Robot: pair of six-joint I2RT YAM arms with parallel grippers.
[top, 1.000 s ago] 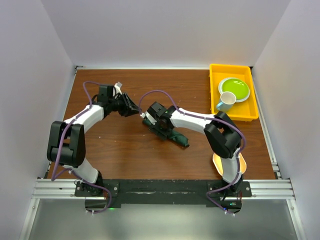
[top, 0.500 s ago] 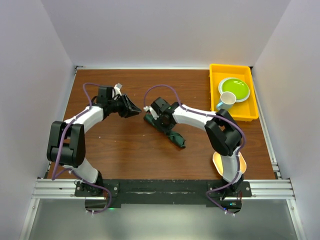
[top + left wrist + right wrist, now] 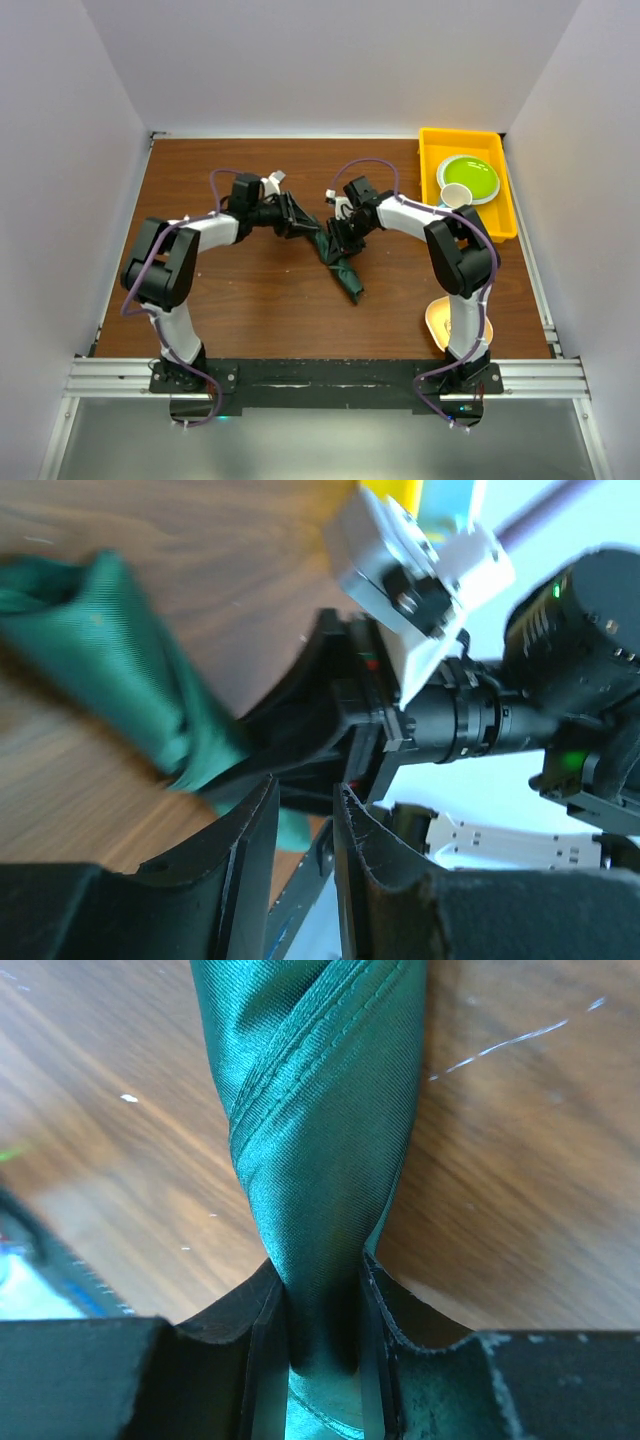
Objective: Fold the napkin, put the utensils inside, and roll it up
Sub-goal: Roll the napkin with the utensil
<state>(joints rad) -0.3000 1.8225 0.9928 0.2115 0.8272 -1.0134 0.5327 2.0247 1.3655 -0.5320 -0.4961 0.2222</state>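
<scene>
Squinting at the middle of the table [image 3: 240,300], we see the napkin [image 3: 343,270] twisted into a tight dark green rope. Its far end is buried where the two arms meet, so we can't make out where it stops, and the inside of the roll is out of sight.

From above, its long axis runs on a diagonal. The far end sits at the arms' tips, and the free end points toward the near edge and a bit to the right.

The right gripper [image 3: 320,1270] is clamped hard on the cloth, with the stitched hem spiralling away from it. The left gripper [image 3: 307,792] is trickier. Its jaws stand a narrow slit apart and a sliver of green shows in the slit, but we can't tell if it's pinching anything or just sitting beside the cloth.

In the right wrist view a strip of tick marks [image 3: 70,1280] sits at the left edge, too blurred to read.
</scene>
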